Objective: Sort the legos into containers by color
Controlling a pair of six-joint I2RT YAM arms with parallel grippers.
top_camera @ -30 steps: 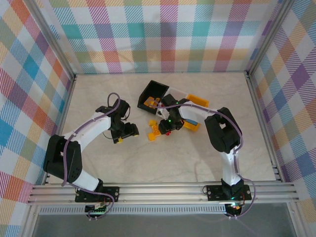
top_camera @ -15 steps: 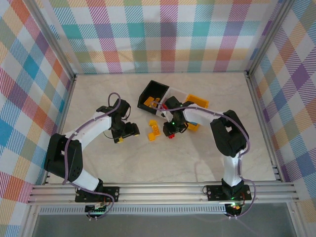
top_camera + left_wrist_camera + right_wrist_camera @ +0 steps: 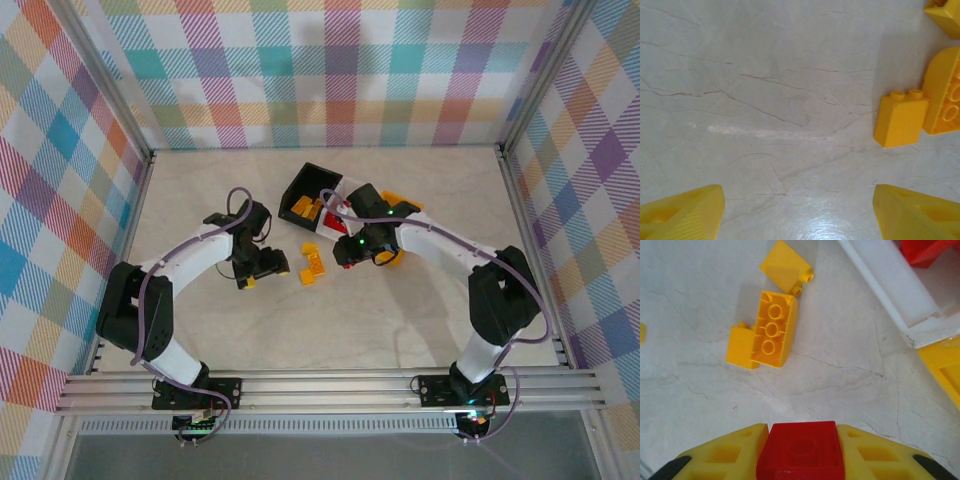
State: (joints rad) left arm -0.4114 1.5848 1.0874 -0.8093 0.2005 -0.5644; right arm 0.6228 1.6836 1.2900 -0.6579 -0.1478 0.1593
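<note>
At left, the left gripper (image 3: pixel 265 266) hangs over the table (image 3: pixel 200 330), fingers apart. Just right of it lie three yellow bricks (image 3: pixel 313 270). Next, the right gripper (image 3: pixel 345 258) clamps a red brick (image 3: pixel 801 452), near the joined black bin (image 3: pixel 318 172), white bin (image 3: pixel 890 285) and yellow bin (image 3: pixel 945 365).

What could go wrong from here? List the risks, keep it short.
1. The red studded plastic brick is pinched between the right jaws; it may slip during the carry.
2. The white plastic bin, already holding red, adjoins the yellow-orange plastic bin; a sloppy release could land in the wrong one.
3. The open left jaws hover by the yellow plastic bricks near the right arm; the arms could bump.
</note>
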